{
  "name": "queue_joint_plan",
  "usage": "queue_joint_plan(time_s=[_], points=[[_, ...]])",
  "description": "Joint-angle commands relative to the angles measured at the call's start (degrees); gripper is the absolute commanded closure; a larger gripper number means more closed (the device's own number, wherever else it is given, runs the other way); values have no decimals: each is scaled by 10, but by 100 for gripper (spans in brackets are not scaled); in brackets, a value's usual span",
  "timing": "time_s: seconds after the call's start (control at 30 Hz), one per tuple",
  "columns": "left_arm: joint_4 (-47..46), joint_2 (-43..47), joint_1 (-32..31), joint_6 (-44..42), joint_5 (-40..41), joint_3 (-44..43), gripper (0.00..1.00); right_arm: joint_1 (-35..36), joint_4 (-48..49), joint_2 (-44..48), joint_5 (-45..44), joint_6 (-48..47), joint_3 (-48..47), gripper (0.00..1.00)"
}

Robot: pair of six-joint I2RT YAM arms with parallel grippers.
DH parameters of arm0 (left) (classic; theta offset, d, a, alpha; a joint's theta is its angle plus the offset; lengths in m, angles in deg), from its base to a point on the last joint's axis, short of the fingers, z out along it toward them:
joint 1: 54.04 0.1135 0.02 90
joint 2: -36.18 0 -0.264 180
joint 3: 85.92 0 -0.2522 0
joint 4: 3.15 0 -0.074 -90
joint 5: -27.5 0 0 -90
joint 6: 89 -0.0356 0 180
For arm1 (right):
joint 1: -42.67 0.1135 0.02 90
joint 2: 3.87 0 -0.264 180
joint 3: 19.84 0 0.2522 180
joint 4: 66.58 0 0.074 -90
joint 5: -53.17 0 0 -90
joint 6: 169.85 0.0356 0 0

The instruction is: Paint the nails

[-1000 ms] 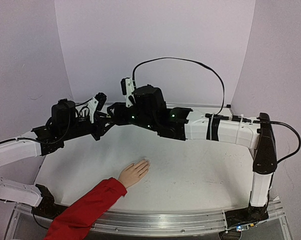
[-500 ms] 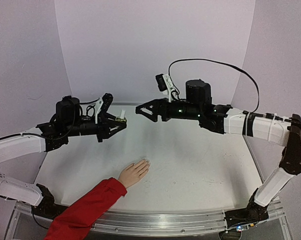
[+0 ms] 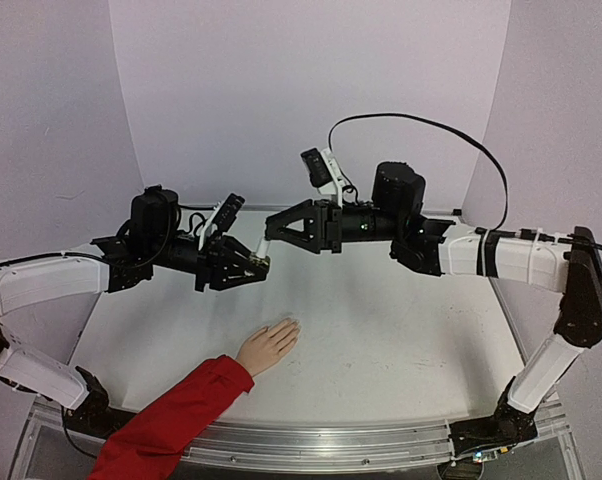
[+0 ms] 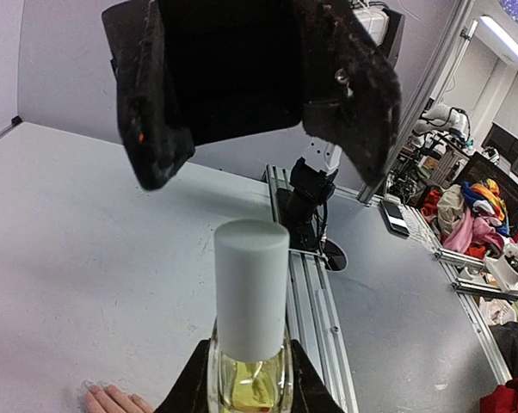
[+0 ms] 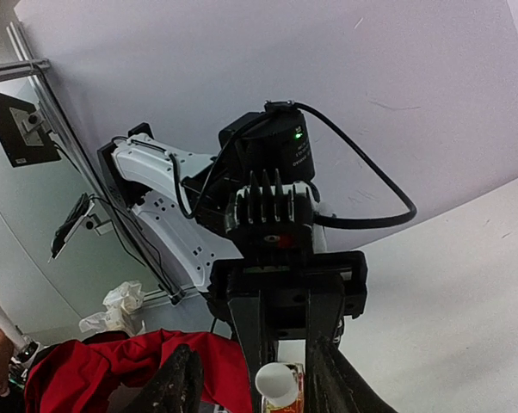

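A small peach hand with a red sleeve lies flat on the table near the front; its nails are tiny and pale. Its fingertips show in the left wrist view. My left gripper is shut on a yellow-green bottle with a white cap, held in the air above the table. My right gripper is open and faces the left one, its fingers spread to either side just beyond the cap. I cannot tell whether they touch it.
White table with pale purple walls on three sides. An aluminium rail runs along the near edge. The right arm's cable loops above it. Both arms stretch across the table's back half.
The right gripper first drew back to the right from the left one, baring the bottle's cap. Since then the left gripper has carried the bottle right, and the right gripper has neared the cap.
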State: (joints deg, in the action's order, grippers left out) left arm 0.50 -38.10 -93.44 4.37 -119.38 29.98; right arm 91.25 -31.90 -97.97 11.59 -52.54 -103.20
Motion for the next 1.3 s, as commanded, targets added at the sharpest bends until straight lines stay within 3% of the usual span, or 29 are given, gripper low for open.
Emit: queue_joint_plan(time_s=[0.0,0.2,0.5,0.63,0.73,0.83,0.93,1.0,1.03,1.13,1.27], points=[[-33,2,-2,10,-32,-32,100,5,65,-26,43,15,-31,55],[-34,3,-2,11,-32,-32,100,15,66,-49,47,12,-49,55],[-35,20,-2,3,-4,-26,100,30,67,-68,44,8,-58,89],[-35,52,-1,-14,84,-9,100,38,68,-75,25,3,-49,99],[-35,82,-1,-32,203,10,100,46,67,-80,-14,2,-39,100],[-35,109,-1,-55,366,31,100,62,55,-89,-106,9,-34,100],[-35,131,-1,-71,501,48,100,119,-92,-114,-361,-21,-100,100],[-34,139,-1,-82,540,53,100,171,-195,-142,-551,-4,-170,100],[-34,142,-2,-83,552,54,100,196,-217,-153,-598,7,-194,100],[-33,144,-2,-86,547,55,100,236,-236,-172,-674,5,-236,100],[-31,141,-2,-84,532,52,100,239,-236,-169,-655,-10,-252,99]])
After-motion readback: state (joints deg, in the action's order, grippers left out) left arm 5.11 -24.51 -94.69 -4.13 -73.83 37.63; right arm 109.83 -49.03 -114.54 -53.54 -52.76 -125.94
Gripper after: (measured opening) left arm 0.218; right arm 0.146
